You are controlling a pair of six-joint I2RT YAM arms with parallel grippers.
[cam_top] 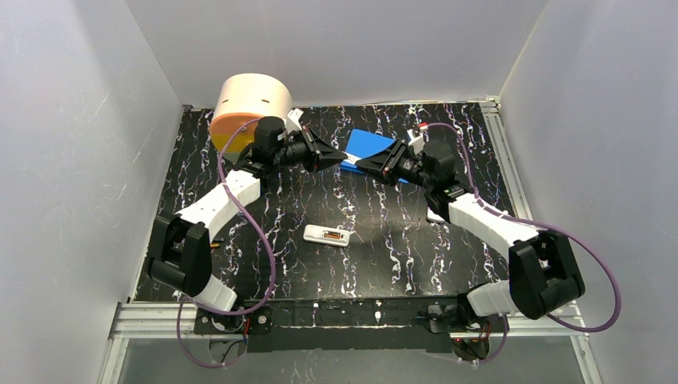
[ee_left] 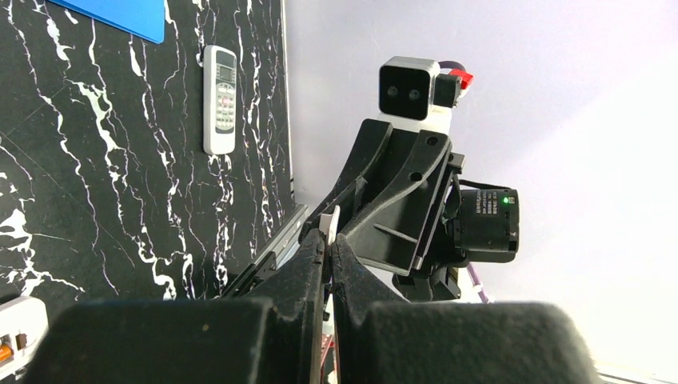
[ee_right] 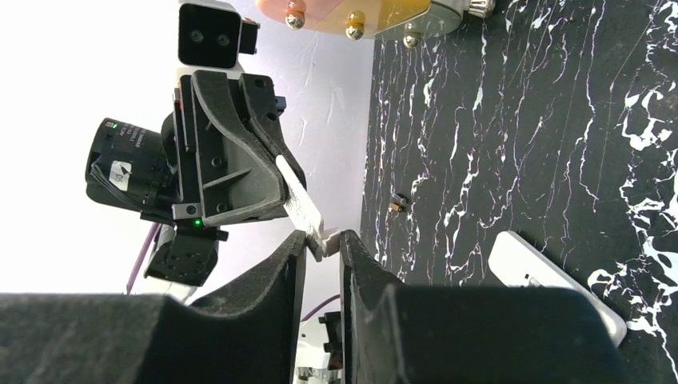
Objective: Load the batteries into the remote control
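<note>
Arms: two, tips meeting nose to nose in the upper middle of the top view.
Left gripper [cam_top: 342, 158]: fingers clamped flat on one thin white strip [ee_right: 297, 196].
Right gripper [cam_top: 358, 164]: fingers a narrow gap apart with the strip's free end between them; pressing on it or not, cannot tell.
Remotes: two.
Open remote [cam_top: 328, 235]: white, lying flat at lower centre of the top view, well apart from both grippers, nothing over it; also at lower right of the right-wrist view.
Button remote [ee_left: 220, 100]: white, rows of keys facing up, at upper left of the left-wrist view, close to the table edge by the wall.
Battery [cam_top: 330, 234]: one seen, orange, thin, lying in the open remote's recess.
Loose battery [ee_right: 396, 206]: one, tiny, orange and dark, alone on the black top at the middle of the right-wrist view; too small for detail.
Round ends [ee_right: 356, 22]: four, orange, amber and two silver, along the drum's rim at the top of the right-wrist view; kind unclear.
Drum [cam_top: 252, 100]: one, peach with an orange rim, upper left of the top view, just behind the left wrist.
Sheet [cam_top: 369, 144]: one, blue, flat, partly hidden under both grippers.
Table [cam_top: 384, 256]: black with white veins.
</note>
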